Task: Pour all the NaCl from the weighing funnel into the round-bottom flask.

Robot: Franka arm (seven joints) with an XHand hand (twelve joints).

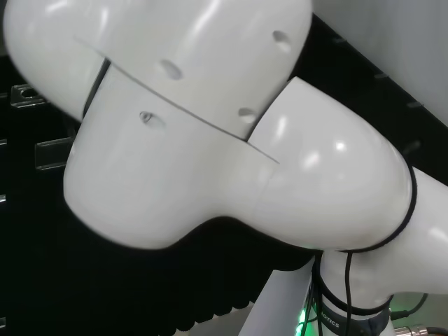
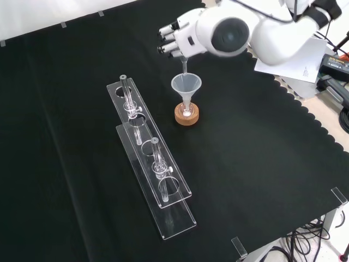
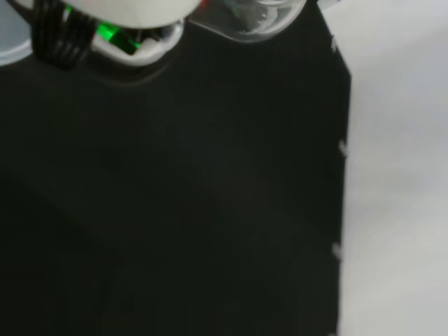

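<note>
In the front view the hand (image 2: 175, 34) hangs at the top, its fingers curled round the clear weighing funnel (image 2: 184, 66). The weighing funnel is tipped steeply, with its narrow spout pointing down into the mouth of a clear cone funnel (image 2: 186, 84). That cone funnel stands in the neck of the small round-bottom flask (image 2: 187, 111), which rests on a cork ring (image 2: 186, 117). Some white powder lies in the flask's bottom. The wrist view has a blurred clear glass piece (image 3: 253, 17) close to the hand, above black cloth.
One long clear rack with two levels stands left of the flask in the front view, with glass tubes (image 2: 128, 98) standing in it. The arm's white link with a grey cap (image 2: 229, 34) stands right of the hand. Papers (image 2: 297, 60) lie at the cloth's right edge.
</note>
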